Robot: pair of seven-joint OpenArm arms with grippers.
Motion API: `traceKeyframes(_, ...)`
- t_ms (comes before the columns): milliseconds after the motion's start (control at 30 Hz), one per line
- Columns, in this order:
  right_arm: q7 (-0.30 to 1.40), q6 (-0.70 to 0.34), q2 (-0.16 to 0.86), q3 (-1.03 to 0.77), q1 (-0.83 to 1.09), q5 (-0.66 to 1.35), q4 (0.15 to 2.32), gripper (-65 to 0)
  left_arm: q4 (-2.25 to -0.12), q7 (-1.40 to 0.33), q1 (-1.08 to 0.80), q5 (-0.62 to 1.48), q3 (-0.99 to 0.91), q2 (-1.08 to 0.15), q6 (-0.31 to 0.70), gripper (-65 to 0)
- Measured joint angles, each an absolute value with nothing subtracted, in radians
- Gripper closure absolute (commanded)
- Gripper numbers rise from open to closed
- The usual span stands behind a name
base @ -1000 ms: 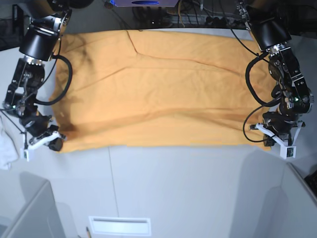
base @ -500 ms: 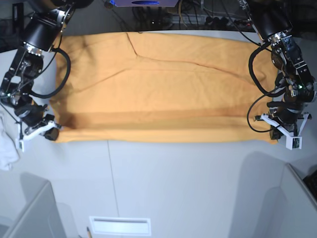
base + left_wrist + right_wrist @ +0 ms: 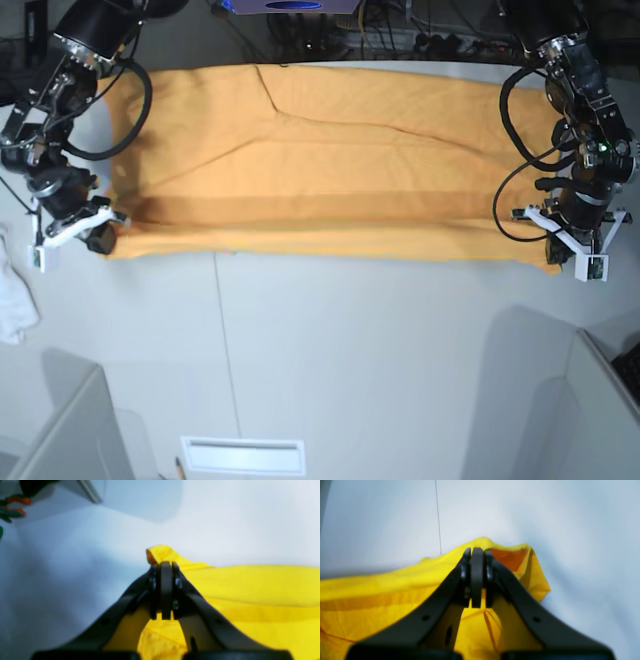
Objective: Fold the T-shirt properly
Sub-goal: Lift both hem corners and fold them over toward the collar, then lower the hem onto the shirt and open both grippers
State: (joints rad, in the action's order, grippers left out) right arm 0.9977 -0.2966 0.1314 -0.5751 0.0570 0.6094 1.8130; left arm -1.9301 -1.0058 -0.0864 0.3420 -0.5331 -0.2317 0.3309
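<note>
The light-orange T-shirt (image 3: 330, 150) lies spread across the back of the white table, its near hem lifted and doubled over towards the rear. My left gripper (image 3: 553, 262) is shut on the shirt's near corner at the right of the base view. In the left wrist view, that gripper (image 3: 162, 566) pinches a small peak of yellow T-shirt (image 3: 250, 585) fabric. My right gripper (image 3: 103, 243) is shut on the opposite near corner at the left. The right wrist view shows this gripper (image 3: 477, 552) clamped on a raised fold of the T-shirt (image 3: 370, 592).
A small white cloth (image 3: 15, 300) lies at the left table edge. Grey partitions rise at the lower left (image 3: 60, 430) and lower right (image 3: 600, 400). A white slotted plate (image 3: 240, 455) sits at the front edge. Cables (image 3: 400, 35) run behind the table.
Both grippers have moved towards the back of the table with the near hem held, so the shirt's front edge now sits farther back and a folded band lies over the shirt.
</note>
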Motion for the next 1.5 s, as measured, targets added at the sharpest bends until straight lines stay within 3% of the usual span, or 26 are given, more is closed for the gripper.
traceKeyframes(200,1.072,-0.299,0.122,-0.644,0.07,0.625,1.85,0.0,-1.938,-1.093,-0.086,0.344,-0.535,-0.234,0.331,0.0)
traceKeyframes(533,1.1,-0.3,0.129,-0.772,0.2,0.858,1.877,0.0,-1.961,-1.093,-0.153,0.345,-0.535,-0.234,0.33,0.0)
traceKeyframes(867,1.158,-0.299,0.125,-0.769,0.206,0.865,1.877,0.0,-1.962,-1.097,-0.134,0.344,-0.535,-0.237,0.33,0.0)
traceKeyframes(1167,1.19,-0.299,0.092,-0.765,0.31,0.865,1.879,0.0,-1.969,-1.098,-0.225,0.342,-0.545,-0.25,0.331,0.0)
traceKeyframes(1500,1.195,-0.299,0.077,-0.763,0.366,0.866,1.964,0.0,-1.979,-1.094,-0.283,0.345,-0.601,-0.28,0.398,0.0)
